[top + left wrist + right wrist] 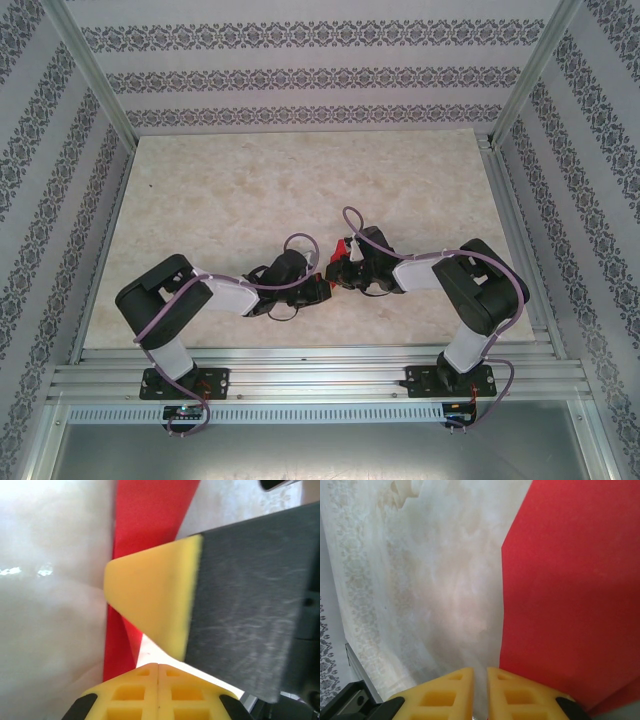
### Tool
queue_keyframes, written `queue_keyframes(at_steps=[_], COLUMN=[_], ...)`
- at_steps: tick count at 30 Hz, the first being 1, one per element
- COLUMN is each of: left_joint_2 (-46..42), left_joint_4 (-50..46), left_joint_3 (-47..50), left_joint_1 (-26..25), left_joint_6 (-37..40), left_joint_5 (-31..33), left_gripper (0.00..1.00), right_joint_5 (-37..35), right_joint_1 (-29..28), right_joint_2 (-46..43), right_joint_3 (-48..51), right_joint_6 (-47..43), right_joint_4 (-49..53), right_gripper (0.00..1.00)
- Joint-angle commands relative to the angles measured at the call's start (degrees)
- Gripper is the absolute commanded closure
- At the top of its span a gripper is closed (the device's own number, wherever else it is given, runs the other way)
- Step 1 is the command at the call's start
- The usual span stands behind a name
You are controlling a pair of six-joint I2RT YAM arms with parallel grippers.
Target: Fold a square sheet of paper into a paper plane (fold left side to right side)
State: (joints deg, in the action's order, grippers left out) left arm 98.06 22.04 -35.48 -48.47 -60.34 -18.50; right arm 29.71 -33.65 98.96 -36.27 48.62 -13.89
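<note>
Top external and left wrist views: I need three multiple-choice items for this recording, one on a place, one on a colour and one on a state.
1. Where does the red paper lie?
A. At the far left corner of the table
B. Mid-table, between the left gripper and the right gripper
C. On the rail by the arm bases

2. What colour are the left gripper's pads?
A. Blue
B. Green
C. Yellow

3. How do the left gripper's fingers stand?
A. Shut, tips together
B. Spread wide
C. Closed round a cup

Answers:
1 B: in the top view, red shows where the two arm ends meet.
2 C: the left wrist view shows yellow pads.
3 A: only a seam shows between the tips.
</note>
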Motion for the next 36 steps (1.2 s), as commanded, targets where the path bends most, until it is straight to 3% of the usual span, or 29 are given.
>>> queue_keyframes(at_steps=[1,7,17,28,36], left_joint_2=[0.81,0.62,3.18,5.56,5.28], left_joint_4=[1.4,-2.1,-6.81,-12.05,-14.63], left_joint_3=[-0.01,1.51,1.23,0.4,-0.78], left_joint_1=[-0.58,-0.55,-1.59,-2.9,-3.21], left_joint_6=[-0.79,-2.19,-3.81,-5.32,-4.71], left_joint_5=[2.65,6.15,5.21,7.59,8.82], left_gripper=[0.94,0.94,0.96,1.0,1.0], right_joint_5=[-3.79,-3.9,-3.0,-6.24,-5.74], right_joint_1=[-0.51,-0.45,0.66,5.52,0.71], right_joint_2=[3.87,3.5,-0.52,-15.35,-14.12], right_joint_3=[0.94,0.76,-1.56,-0.11,2.71], right_joint_6=[0.28,0.14,-1.01,-4.59,-1.63], right_joint_4=[5.19,5.55,6.76,16.47,10.29], right_gripper=[0.85,0.84,0.83,0.81,0.88])
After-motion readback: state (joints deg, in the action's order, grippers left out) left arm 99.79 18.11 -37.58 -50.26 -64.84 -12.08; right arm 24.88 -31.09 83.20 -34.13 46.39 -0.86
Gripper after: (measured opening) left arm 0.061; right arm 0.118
